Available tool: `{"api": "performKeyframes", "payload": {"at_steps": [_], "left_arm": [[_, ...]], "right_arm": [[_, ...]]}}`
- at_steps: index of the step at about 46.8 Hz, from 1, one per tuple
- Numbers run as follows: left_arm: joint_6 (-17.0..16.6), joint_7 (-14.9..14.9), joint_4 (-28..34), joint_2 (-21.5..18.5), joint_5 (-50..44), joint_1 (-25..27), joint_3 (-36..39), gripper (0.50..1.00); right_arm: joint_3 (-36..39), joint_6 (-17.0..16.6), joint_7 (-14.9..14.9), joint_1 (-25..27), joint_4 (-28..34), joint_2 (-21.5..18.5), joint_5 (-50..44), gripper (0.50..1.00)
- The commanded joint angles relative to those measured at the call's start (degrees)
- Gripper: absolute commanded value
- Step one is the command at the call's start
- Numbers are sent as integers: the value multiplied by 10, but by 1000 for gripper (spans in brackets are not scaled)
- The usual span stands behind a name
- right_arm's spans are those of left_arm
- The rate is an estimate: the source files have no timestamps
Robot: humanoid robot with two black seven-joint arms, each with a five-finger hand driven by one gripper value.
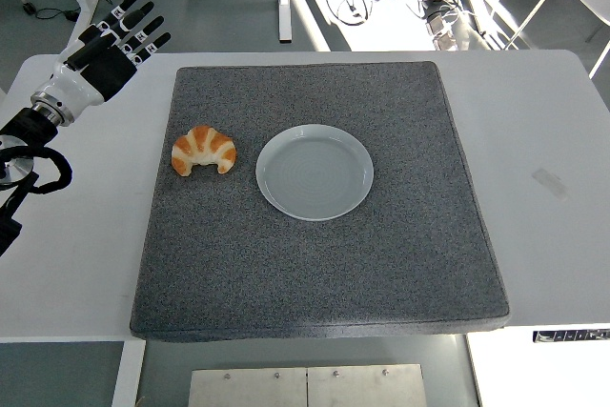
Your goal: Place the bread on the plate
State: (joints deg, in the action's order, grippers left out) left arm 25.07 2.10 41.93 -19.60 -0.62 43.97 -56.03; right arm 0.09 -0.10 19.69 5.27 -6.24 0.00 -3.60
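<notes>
The left hand [122, 33] hung over the table's far left corner, fingers straight and spread, holding nothing. The bread [203, 149] lay below and to its right on the mat [315, 274], just beside the plate [315, 172]. A good grasp would probably straddle the croissant's thick middle before lifting.

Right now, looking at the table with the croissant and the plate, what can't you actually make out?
- Right hand: not in the head view at all.
- Left arm: cut off by the picture's left edge; only the left hand and forearm show.
- Croissant: its underside is hidden against the gray mat.
- Plate: looks bare, but faint marks are too small to tell.
</notes>
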Motion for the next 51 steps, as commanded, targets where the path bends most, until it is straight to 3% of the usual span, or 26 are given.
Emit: {"api": "performKeyframes", "payload": {"at_steps": [1, 21, 33, 51], "left_arm": [[0, 0, 1, 0, 0, 0, 0, 987], [-8, 2, 3, -4, 8, 1, 27, 987], [-2, 0, 25, -58, 15, 23, 37, 987], [1, -5, 49, -149, 295, 105, 141, 987]], "right_arm": [[0, -1, 0, 0, 0, 0, 0, 1000], [0, 0, 0, 0, 0, 0, 0, 1000], [0, 0, 0, 0, 0, 0, 0, 1000], [0, 0, 0, 0, 0, 0, 0, 1000]]}}
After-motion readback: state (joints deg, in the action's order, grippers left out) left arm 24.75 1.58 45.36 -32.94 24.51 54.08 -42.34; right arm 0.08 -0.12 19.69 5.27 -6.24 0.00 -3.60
